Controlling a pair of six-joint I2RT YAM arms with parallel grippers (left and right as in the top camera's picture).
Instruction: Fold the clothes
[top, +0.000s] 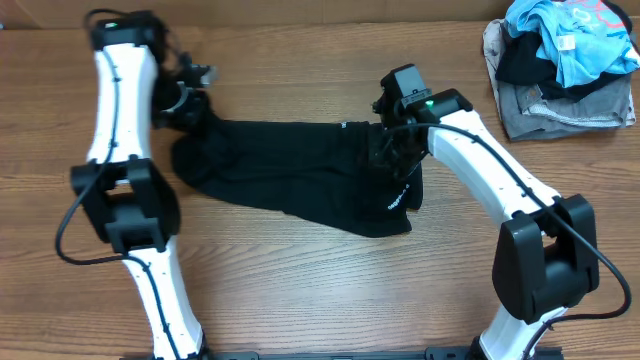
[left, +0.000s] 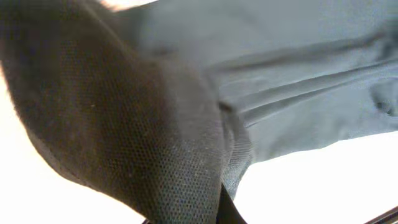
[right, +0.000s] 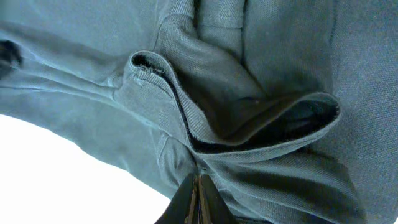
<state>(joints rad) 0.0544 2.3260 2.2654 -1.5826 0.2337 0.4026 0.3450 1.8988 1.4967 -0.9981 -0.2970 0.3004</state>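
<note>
The clothes, a black garment with a short line of white lettering, lie stretched across the middle of the table. My left gripper sits at its left end, shut on the fabric; in the left wrist view the black cloth fills much of the frame and hides the fingers. My right gripper is over the garment's right end, jaws pressed together on nothing. Its fingertips are clear of the fabric.
A pile of other garments, light blue on grey and black, lies at the back right corner. The wooden table shows bare in front of the garment. Both arm bases stand at the front edge.
</note>
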